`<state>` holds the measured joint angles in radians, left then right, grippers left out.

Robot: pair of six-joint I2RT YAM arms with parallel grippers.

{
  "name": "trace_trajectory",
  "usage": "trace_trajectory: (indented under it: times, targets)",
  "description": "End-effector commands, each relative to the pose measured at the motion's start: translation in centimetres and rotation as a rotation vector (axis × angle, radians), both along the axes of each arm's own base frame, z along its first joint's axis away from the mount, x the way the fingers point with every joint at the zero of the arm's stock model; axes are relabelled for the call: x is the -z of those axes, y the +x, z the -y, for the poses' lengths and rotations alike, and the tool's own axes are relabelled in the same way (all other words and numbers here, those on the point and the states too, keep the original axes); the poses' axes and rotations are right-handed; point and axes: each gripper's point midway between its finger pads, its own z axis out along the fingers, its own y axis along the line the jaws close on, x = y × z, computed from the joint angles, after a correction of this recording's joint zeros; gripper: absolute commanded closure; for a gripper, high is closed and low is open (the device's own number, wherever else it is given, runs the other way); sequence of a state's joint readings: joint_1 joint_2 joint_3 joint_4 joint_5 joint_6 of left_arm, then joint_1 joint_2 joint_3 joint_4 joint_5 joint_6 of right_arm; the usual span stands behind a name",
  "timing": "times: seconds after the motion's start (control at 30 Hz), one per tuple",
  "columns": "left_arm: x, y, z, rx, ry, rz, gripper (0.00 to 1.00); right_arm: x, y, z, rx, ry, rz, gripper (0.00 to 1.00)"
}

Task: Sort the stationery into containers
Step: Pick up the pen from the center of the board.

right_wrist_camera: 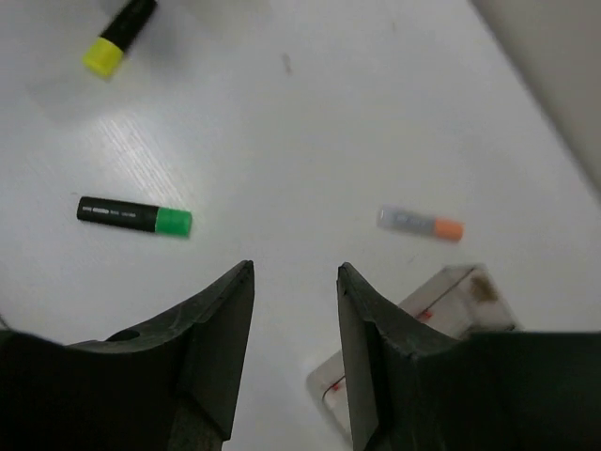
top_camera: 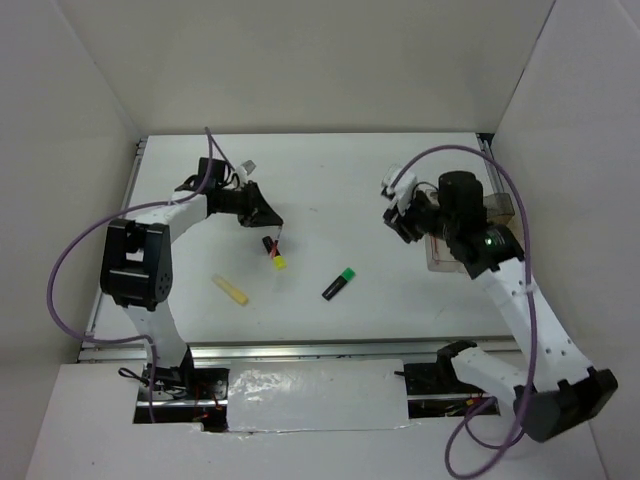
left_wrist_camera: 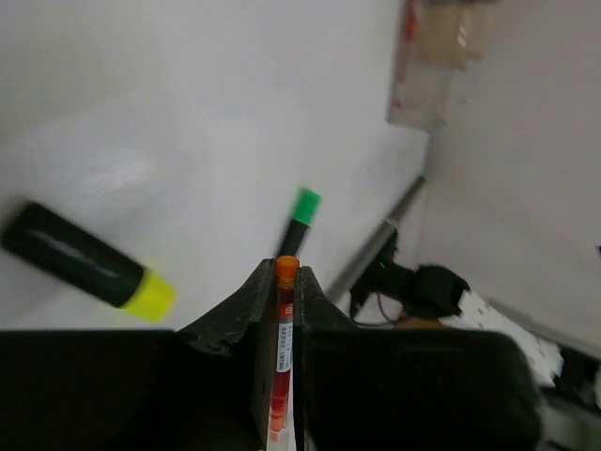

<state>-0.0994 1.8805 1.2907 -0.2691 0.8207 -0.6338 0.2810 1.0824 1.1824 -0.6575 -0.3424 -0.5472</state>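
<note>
My left gripper [top_camera: 266, 220] is shut on the thin red pen [left_wrist_camera: 284, 329], which stands up between the jaws in the left wrist view. A black yellow-capped highlighter [top_camera: 273, 252] lies just below it, and also shows in the left wrist view [left_wrist_camera: 84, 268]. A green-capped highlighter [top_camera: 339, 284] and a pale yellow stick [top_camera: 230, 289] lie on the table. My right gripper [right_wrist_camera: 296, 272] is open and empty above the table. A white orange-capped marker [right_wrist_camera: 421, 224] lies near the clear organiser [right_wrist_camera: 441, 301]. The blue-topped tub is out of view.
The organiser [top_camera: 440, 255] sits at the right side, mostly hidden under my right arm. White walls enclose the table on the left, back and right. A metal rail [top_camera: 300, 350] runs along the near edge.
</note>
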Motion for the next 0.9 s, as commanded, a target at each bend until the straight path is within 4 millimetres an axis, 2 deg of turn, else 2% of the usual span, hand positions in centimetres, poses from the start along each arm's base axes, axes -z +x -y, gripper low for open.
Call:
trace_trajectory:
  times: [0.0,0.03,0.07,0.1,0.13,0.17,0.2,0.23,0.27,0.3,0.37,0.4,0.47,0.5,0.53,0.57,0.67,0.87]
  targets:
    - [-7.1,-5.3,4.2,0.212,-0.25,0.051,1.0,-4.9,-2.5,-4.2,-0.322,-0.079,0.4,0.51]
    - [-7.5,-7.4,5.1,0.259,-0.283,0.039,1.0,-3.7,-3.2,-5.0,-0.369,-0.101,0.429,0.5]
    - [-8.7,-7.9,5.9,0.279,-0.324,0.06,1.0,-5.9,-4.7,-6.5,-0.448,-0.107,0.581,0.49]
    - [-9.2,-8.8,6.5,0.306,-0.352,0.069,1.0,-5.8,-5.5,-7.1,-0.488,-0.12,0.634,0.48]
    - [-9.4,-10.9,7.4,0.351,-0.381,0.052,1.0,-4.4,-6.1,-7.9,-0.538,-0.138,0.653,0.48]
    - [-10.3,-12.0,7.9,0.375,-0.415,0.025,1.0,-5.4,-7.9,-9.1,-0.605,-0.12,0.735,0.48]
    - [-10.8,-13.0,8.8,0.42,-0.431,0.06,1.0,-5.4,-8.6,-9.7,-0.659,-0.151,0.798,0.48]
    - [-11.2,-14.0,9.0,0.44,-0.436,0.07,1.0,-4.2,-9.6,-10.5,-0.72,-0.159,0.813,0.48]
    - [-11.4,-14.6,9.3,0.458,-0.436,0.085,1.0,-4.5,-10.4,-11.1,-0.767,-0.179,0.879,0.48]
    - [-11.5,-15.7,9.9,0.491,-0.436,0.076,1.0,-4.3,-12.2,-12.4,-0.842,-0.161,0.909,0.48]
    - [-11.9,-17.0,10.4,0.526,-0.444,0.066,1.0,-2.8,-13.9,-13.4,-0.936,-0.203,0.947,0.49]
    - [-12.1,-17.6,10.8,0.554,-0.455,0.078,1.0,-2.3,-15.9,-14.6,-1.009,-0.187,0.959,0.49]
    - [-12.2,-17.8,11.1,0.566,-0.461,0.058,1.0,-1.0,-16.9,-15.2,-1.047,-0.221,0.971,0.5]
    - [-12.1,-18.0,11.3,0.577,-0.462,0.05,1.0,-0.6,-18.3,-15.9,-1.089,-0.218,0.995,0.5]
    - [-11.9,-18.1,11.4,0.579,-0.459,0.037,1.0,0.8,-18.6,-16.1,-1.107,-0.239,0.997,0.51]
    - [-11.7,-18.1,11.5,0.58,-0.455,0.039,1.0,0.6,-18.3,-16.3,-1.085,-0.258,1.041,0.51]
    - [-11.0,-18.8,12.0,0.589,-0.445,0.019,1.0,1.5,-19.0,-17.1,-1.123,-0.264,1.028,0.51]
    - [-10.5,-18.8,12.2,0.582,-0.423,0.016,1.0,1.6,-17.2,-18.4,-1.056,-0.334,1.072,0.49]
